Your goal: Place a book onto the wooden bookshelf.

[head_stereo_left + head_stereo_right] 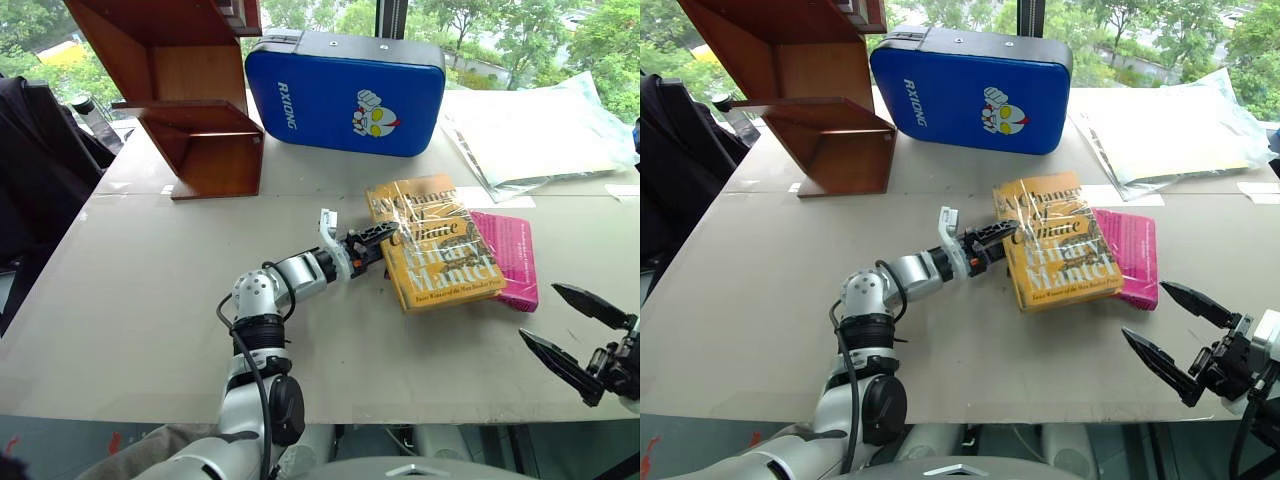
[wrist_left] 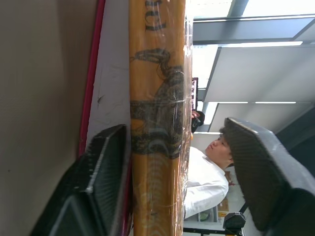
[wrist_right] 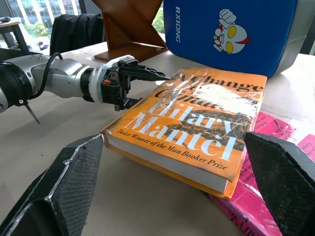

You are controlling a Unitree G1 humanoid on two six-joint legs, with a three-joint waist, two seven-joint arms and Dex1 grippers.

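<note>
- Left gripper (image 1: 383, 238) straddles my book's (image 1: 437, 243) spine edge, one finger over, one under; a firm clamp I can't confirm.
- Right gripper (image 1: 568, 328) hangs open above the surface (image 1: 150, 290).

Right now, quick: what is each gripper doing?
Left gripper: fingers astride the spine edge of the thick yellow-orange paperback book, one above, one below; not visibly clamped.
Right gripper: open, holding nothing.

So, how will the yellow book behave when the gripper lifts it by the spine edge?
The book looks thick, so probably heavy and apt to sag open. Its glossy wrap may slip between the left gripper fingers. It lies partly on the pink book, which might shift.
</note>
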